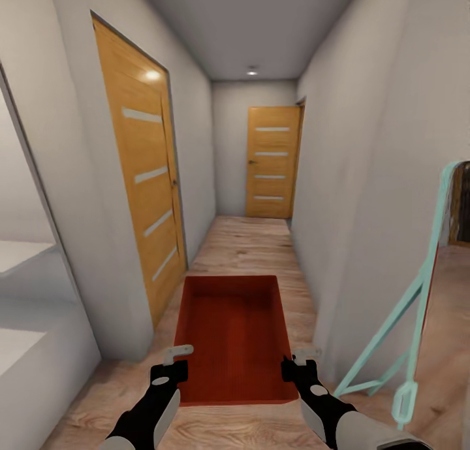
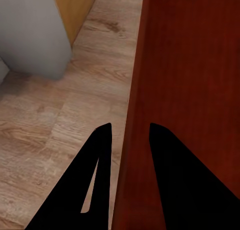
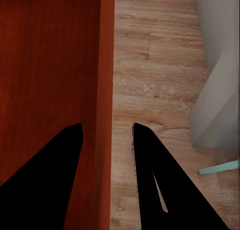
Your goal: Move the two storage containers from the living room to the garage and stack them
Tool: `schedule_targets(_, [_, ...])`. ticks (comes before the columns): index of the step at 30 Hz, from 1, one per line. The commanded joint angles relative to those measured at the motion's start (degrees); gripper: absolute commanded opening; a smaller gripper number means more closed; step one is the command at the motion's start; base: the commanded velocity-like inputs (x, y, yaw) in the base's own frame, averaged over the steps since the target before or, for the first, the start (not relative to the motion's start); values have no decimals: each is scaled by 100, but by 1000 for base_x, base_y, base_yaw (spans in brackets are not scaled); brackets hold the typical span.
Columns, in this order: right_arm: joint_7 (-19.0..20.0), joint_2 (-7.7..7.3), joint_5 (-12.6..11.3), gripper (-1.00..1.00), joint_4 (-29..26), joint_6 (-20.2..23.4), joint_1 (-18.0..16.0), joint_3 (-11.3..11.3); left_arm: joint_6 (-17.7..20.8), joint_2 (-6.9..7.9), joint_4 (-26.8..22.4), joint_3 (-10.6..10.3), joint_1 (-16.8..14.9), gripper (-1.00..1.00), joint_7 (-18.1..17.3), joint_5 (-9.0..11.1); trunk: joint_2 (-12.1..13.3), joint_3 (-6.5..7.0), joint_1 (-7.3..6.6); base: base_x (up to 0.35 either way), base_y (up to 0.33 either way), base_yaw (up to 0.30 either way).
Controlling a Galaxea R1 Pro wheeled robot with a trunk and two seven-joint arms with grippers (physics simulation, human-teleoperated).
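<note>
Head view: storage container (image 1: pixel 235 336) between both claws (left claw (image 1: pixel 171 360), right claw (image 1: pixel 301 362)), each apparently clamped on a side wall.

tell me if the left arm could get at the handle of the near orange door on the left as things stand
Probably not. The left gripper straddles the left wall of the storage container, with the right gripper on the other wall, so letting go would drop it. The near door also stands well ahead.

Black forearms with grey-white shells, pale jaws, dark tapered fingers (image 2: pixel 175 180)
</note>
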Motion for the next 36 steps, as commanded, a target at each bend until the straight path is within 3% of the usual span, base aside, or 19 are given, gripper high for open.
schedule_targets(1, [-16,-4,20,-100,14,-2,-3,1,33,12,-184,112,-4,-100,37,19,-6,-9,4,310,192,-286])
schedule_targets(19, [-16,-4,20,-100,16,0,-3,1,27,12,-180,110,-4,-100,37,13,-6,-9,4,312,154,-39])
schedule_targets(36, [-16,-2,20,-100,15,-2,-3,1,17,21,-184,110,-4,-100,37,13,-6,-9,4,322,16,-66])
